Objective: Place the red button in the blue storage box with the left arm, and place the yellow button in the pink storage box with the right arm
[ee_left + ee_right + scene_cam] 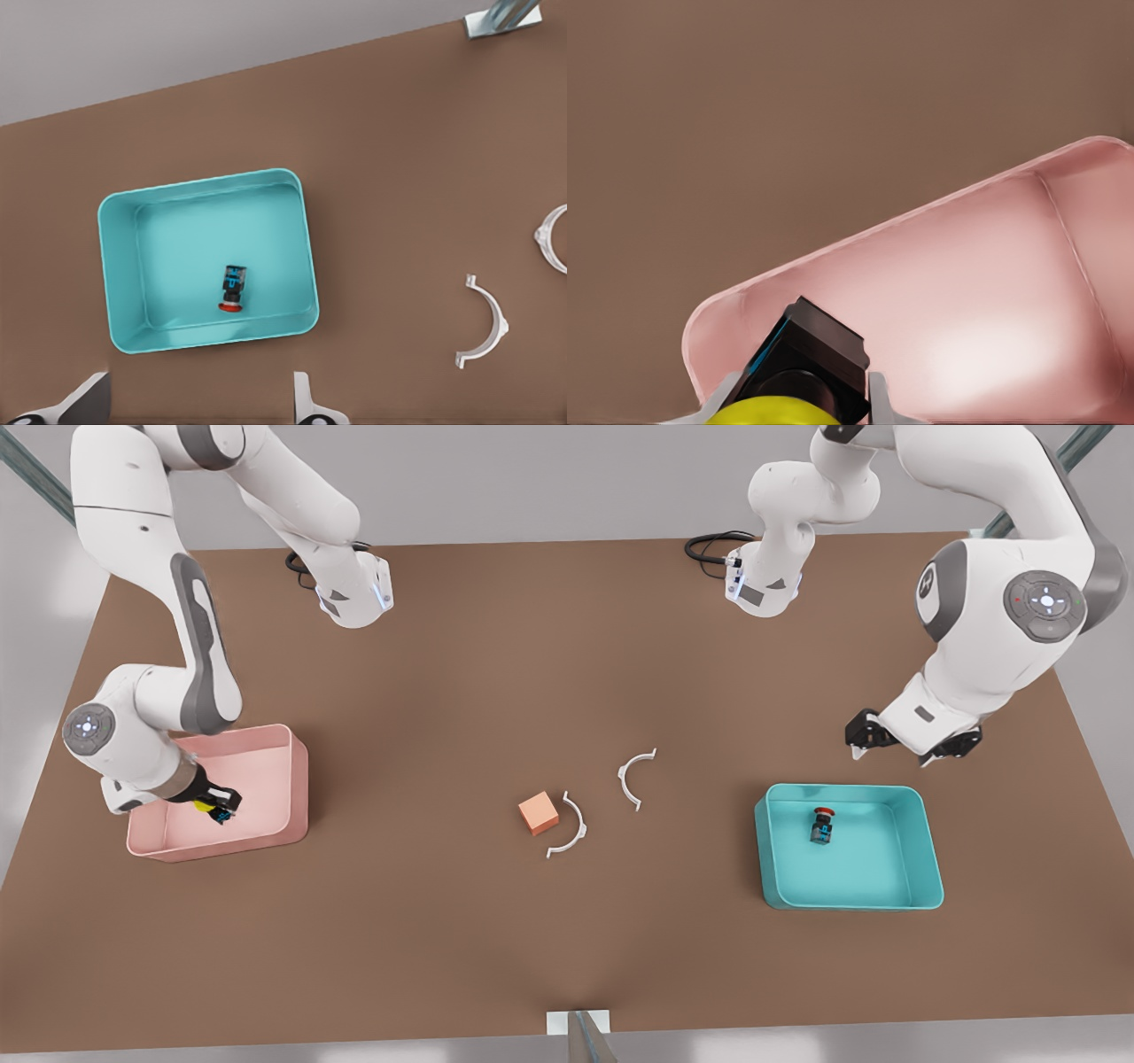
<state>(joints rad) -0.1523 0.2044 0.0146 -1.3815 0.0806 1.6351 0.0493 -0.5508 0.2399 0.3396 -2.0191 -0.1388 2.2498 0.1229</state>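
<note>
Already the red button lies on its side inside the blue box, at the front view's right. Above that box's far rim hovers the left end effector, fingers spread and empty. At the front view's left, the right end effector is down inside the pink box, clenched on the yellow button. An orange cube and two white clips sit mid-bench.

The red button has a dark body with blue marks, inside the teal-blue storage box. The yellow button sits over the pale pink storage box. The cube is orange.
</note>
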